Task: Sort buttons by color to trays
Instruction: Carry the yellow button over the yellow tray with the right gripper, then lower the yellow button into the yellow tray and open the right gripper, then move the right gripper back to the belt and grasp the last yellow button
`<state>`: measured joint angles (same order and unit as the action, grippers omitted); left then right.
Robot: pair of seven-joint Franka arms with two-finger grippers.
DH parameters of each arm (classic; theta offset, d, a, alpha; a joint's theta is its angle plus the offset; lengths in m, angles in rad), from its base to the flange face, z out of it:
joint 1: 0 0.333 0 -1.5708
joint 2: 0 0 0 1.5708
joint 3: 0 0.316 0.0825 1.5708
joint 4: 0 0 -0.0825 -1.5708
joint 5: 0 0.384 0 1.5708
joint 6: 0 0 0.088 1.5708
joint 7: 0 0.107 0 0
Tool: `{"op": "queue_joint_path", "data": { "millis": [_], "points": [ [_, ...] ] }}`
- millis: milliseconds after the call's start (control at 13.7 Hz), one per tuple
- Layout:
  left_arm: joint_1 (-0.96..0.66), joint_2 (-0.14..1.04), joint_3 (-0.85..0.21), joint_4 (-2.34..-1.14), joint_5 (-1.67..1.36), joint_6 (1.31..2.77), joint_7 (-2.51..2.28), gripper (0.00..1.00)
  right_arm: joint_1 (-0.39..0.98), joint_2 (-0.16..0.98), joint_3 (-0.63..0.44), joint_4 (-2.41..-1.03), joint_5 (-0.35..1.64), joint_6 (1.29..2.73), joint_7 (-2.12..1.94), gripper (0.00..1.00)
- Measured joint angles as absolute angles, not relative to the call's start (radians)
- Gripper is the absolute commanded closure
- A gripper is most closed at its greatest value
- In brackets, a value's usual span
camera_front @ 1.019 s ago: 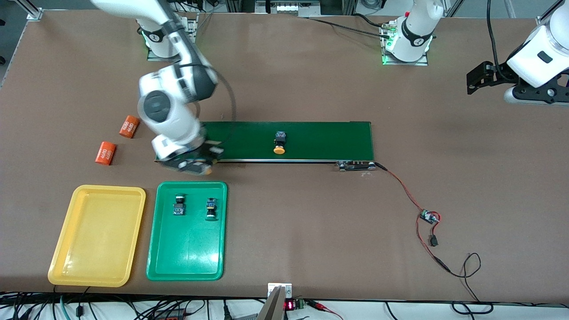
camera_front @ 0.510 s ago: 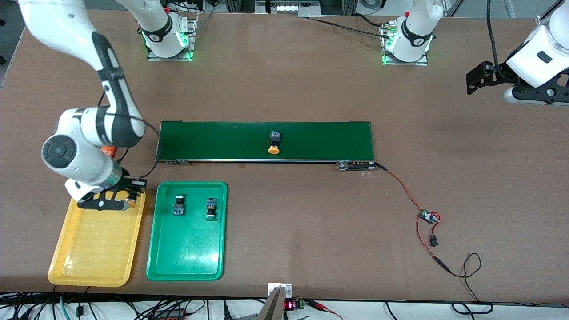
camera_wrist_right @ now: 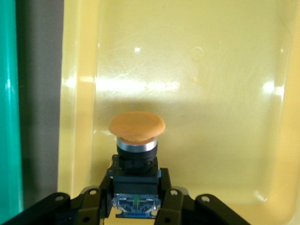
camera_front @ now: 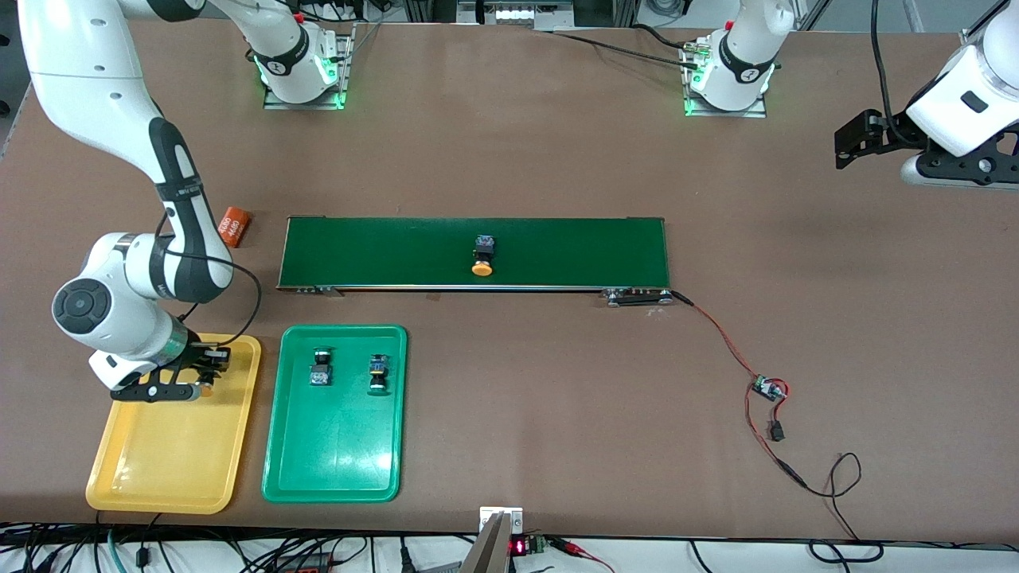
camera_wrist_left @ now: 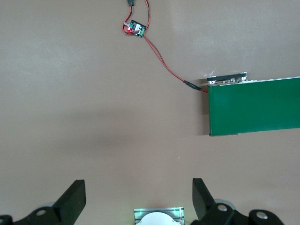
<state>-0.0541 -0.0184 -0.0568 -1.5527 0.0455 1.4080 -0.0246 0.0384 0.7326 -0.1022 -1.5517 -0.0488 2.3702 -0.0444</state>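
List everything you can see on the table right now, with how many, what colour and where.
Shallow yellow plastic tray: one, at the right arm's end of the table, near the front camera.
Shallow green plastic tray: one, beside the yellow tray.
Green-capped push buttons: two, in the green tray.
Orange-capped push button: one, on the belt.
Orange-capped held button: one, over the yellow tray.
Long dark green conveyor belt: one, mid-table.
Orange cylinder: one visible, by the belt's end.
Small circuit board with red wires: one, toward the left arm's end.
Right end effector: shut on the held button.
Left end effector: open, waiting above bare table.
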Motion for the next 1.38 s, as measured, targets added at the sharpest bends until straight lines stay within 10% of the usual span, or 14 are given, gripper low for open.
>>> {"op": "queue_joint_path", "data": {
  "millis": [146,655,1383],
  "points": [
    [-0.054,-0.018,-0.057,-1.553,0.045,1.408,-0.025,0.00,0.023,0.757,-0.102,-1.538,-0.049,2.414,-0.060,0.00],
    [-0.056,-0.018,-0.059,-1.553,0.043,1.408,-0.025,0.00,0.015,0.760,-0.095,-1.526,-0.049,2.403,-0.087,0.00],
    [-0.055,-0.018,-0.059,-1.552,0.043,1.394,-0.025,0.00,0.203,0.516,-0.012,-1.515,0.023,1.976,0.129,0.00]
  ]
}}
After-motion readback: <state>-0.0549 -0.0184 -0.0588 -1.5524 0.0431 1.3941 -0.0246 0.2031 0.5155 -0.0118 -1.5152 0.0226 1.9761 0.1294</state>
